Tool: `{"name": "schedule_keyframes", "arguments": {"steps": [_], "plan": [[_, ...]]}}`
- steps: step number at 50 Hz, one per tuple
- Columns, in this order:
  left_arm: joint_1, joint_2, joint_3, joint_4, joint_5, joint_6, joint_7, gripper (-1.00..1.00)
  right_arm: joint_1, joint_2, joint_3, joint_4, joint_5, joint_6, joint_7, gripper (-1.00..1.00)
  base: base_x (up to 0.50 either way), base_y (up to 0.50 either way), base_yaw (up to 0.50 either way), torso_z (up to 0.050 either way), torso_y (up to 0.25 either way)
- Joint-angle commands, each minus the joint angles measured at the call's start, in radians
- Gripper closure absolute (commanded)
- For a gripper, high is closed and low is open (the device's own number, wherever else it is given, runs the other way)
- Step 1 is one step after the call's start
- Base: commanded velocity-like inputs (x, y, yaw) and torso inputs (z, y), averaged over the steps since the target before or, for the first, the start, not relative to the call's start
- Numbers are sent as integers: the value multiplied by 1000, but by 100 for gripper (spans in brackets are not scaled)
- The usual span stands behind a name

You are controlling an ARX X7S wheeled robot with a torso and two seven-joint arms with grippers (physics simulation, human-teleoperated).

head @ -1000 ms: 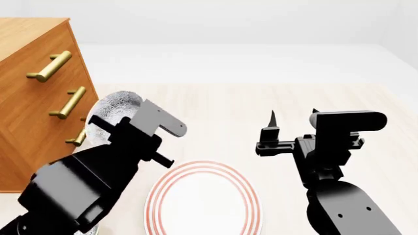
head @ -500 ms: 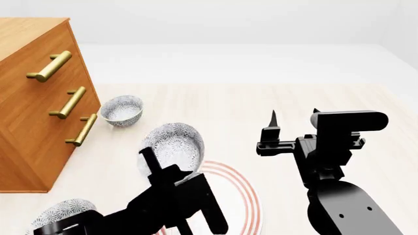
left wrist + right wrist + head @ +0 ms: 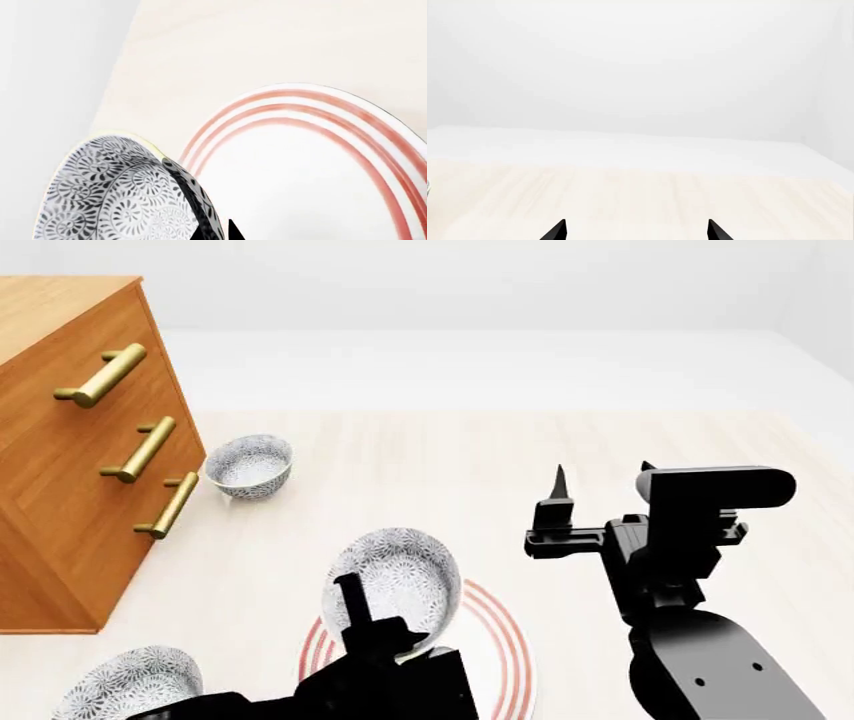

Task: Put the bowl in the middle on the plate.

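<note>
Now the left gripper [image 3: 358, 602] pinches the bowl [image 3: 396, 585] by its rim, tilted above the plate [image 3: 501, 640]. Rigid, glazed and probably slippery, it needs gentle lowering. Right gripper [image 3: 601, 480] idles, jaws spread.

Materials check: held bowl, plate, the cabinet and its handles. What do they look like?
Simulator render, so by look only.
Bowl: glazed ceramic, judging by the dense grey-blue floral print on white, inside and out.
Plate: the same ceramic look, smooth white with red rings near the rim.
Cabinet: wood, with visible orange-brown grain.
Handles: brass-like metal, gold bars with a soft sheen.
</note>
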Motion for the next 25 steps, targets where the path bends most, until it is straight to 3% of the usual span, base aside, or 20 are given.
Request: {"name": "schedule_keyframes", "arguments": {"steps": [1,25], "plan": [[-8,19,72,-61,52,43,0,100,1,4,-1,-2,6,0,5,-100,0,0,0,0,0],[2,49,210,-230,111,138,27,100,3,10,-5,-5,18,-2,14,-100,0,0,0,0,0]]}}
